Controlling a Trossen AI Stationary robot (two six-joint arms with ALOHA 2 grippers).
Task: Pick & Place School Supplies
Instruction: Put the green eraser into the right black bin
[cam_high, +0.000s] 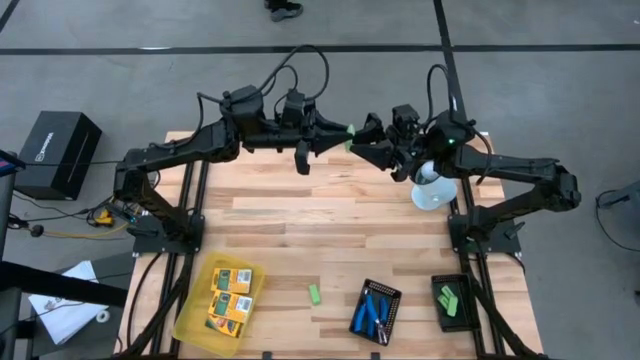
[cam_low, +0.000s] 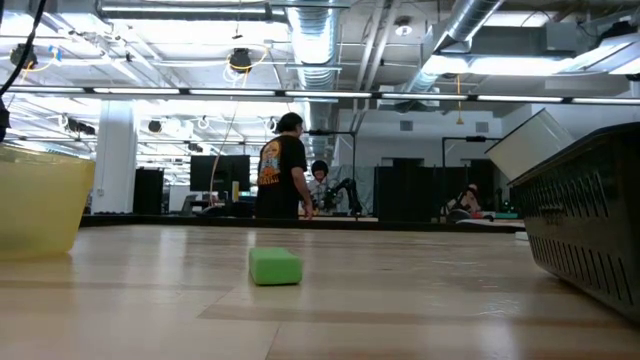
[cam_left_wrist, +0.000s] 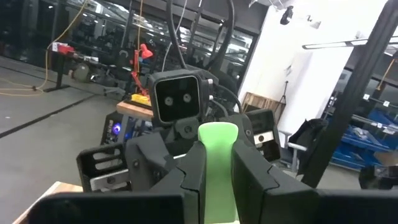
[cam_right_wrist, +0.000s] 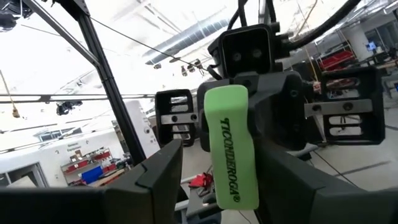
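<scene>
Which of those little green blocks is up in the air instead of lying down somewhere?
The green block held between the two grippers at the far edge, gripped by the left gripper's fingers. One other lies bare on the table; the rest sit in a black tray.

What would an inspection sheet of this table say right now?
Surface: wooden table, bare in the middle.
Job's things: packs in yellow tray; blue tools in one black tray; green blocks in the other; loose block on the wood.
Clutter: white round object by the right arm.
Grippers: left gripper holds a raised block; right gripper faces it, fingers open around it.
Cables: loops over the arms.
Surroundings: black box on the floor; person beyond.
</scene>
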